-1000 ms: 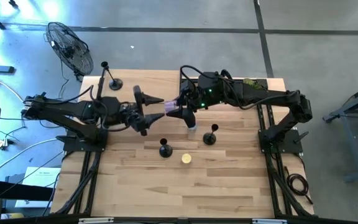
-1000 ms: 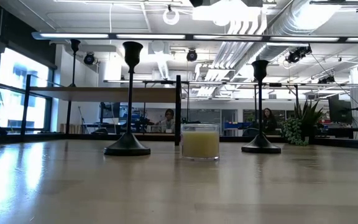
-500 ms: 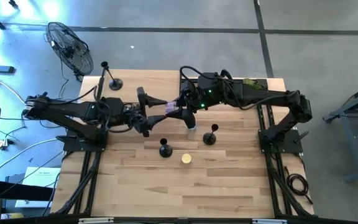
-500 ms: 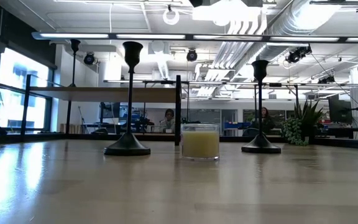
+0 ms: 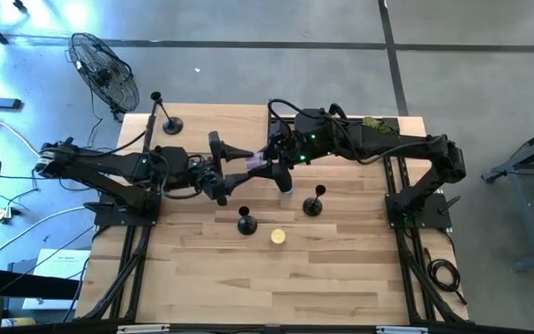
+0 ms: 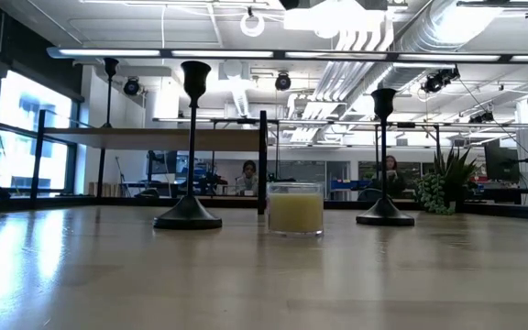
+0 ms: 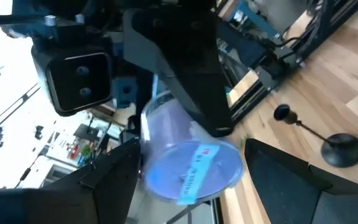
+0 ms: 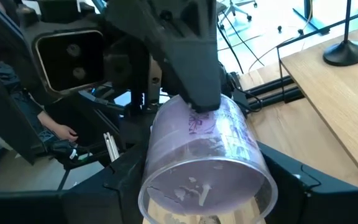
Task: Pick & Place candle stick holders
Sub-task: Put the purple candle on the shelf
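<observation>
On the high view, the far-left candle stick holder (image 5: 164,115) is standing upright near the back corner of the tabletop (image 5: 341,269), well apart from both arms. Next along, the left end effector (image 5: 233,168) is reaching in from the left with its fingers spread, pointing at a clear jar (image 5: 259,162) with a purplish tint. Both wrist views show the same jar (image 7: 191,163) lying between the left arm's parted fingers, which are not yet clamping it. The right end effector (image 5: 274,165) is grasping that jar (image 8: 207,158) across its body, holding it on its side above the tabletop, mouth toward the right wrist camera.

Everything seems to hinge on the jar's long axis lying along the line between the two end effectors, so the left one is meeting it end-on.

Further right and nearer the front edge, a second candle stick holder (image 5: 247,223) is standing just beside a small yellow candle (image 5: 277,237), and a third candle stick holder (image 5: 314,203) is standing below the right end effector. All three have upright stems, none is being held, and the right arm is the nearer to the third.
</observation>
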Motion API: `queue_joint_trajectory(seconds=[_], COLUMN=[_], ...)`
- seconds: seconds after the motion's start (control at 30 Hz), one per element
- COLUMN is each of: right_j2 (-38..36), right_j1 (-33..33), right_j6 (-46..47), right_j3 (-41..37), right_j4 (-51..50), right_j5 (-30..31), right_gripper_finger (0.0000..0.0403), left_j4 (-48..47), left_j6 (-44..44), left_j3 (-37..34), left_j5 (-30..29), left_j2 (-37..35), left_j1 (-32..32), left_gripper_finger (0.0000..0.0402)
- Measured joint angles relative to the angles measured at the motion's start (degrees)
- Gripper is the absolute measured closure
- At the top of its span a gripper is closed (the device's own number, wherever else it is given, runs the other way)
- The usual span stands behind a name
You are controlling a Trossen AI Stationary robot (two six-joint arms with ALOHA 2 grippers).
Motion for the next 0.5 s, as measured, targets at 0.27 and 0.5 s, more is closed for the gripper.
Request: queue_joint_trajectory(seconds=[0.27, 0.5], right_j2=[0.0, 0.0], right_j1=[0.12, 0.12], right_j6=[-0.17, -0.04], right_j3=[0.0, 0.0], right_j4=[0.01, -0.04], right_j5=[0.03, 0.07], right_gripper_finger=[0.0182, 0.0182], left_j4=[2.92, 3.84], left_j6=[-0.15, -0.15], left_j3=[-0.02, -0.03], left_j5=[0.27, 0.57], left_j2=[0.97, 0.93], left_j1=[0.0, 0.0], left_gripper_finger=[0.0119, 0.0119])
